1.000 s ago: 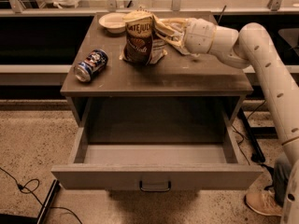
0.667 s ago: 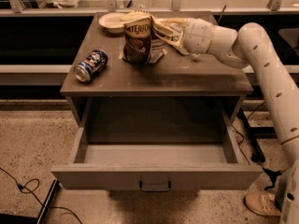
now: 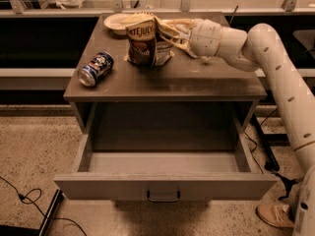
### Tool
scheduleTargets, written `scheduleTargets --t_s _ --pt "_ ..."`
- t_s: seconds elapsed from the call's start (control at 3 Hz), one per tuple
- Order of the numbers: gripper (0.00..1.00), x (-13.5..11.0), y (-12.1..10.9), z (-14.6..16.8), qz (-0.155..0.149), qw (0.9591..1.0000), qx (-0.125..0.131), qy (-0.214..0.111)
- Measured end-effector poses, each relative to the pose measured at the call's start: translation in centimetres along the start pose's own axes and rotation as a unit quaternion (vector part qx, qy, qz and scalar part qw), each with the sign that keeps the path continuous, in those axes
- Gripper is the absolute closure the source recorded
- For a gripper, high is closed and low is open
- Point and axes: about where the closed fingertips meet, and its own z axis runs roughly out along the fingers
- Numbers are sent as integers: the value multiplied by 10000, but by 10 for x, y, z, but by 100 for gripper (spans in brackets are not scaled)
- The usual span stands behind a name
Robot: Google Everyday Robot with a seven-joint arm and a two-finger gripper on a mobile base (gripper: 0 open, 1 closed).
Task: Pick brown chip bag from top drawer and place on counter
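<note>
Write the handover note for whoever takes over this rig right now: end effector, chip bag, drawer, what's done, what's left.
The end effector is above the rear of the counter, against the right side of the bag. It is opening to release the bag.
The crinkly brown chip bag with a tan top stands upright on the smooth grey-brown counter, near the rear middle.
The wide shallow grey-brown top drawer is pulled open, with no bag in it.
A blue can lies on its side at the counter's left; a pale dish sits behind the bag.
Done: bag out of the drawer, on the counter.
Left: confirm release, withdraw the arm.
</note>
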Motion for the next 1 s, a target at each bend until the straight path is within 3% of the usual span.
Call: scheduleTargets --t_s 0.33,0.67,1.0 --pt "4 -14 9 -2 239 9993 -297 -19" --pt "0 -40 16 -20 510 9961 -709 96" --pt "0 -77 8 -53 693 9926 -874 490"
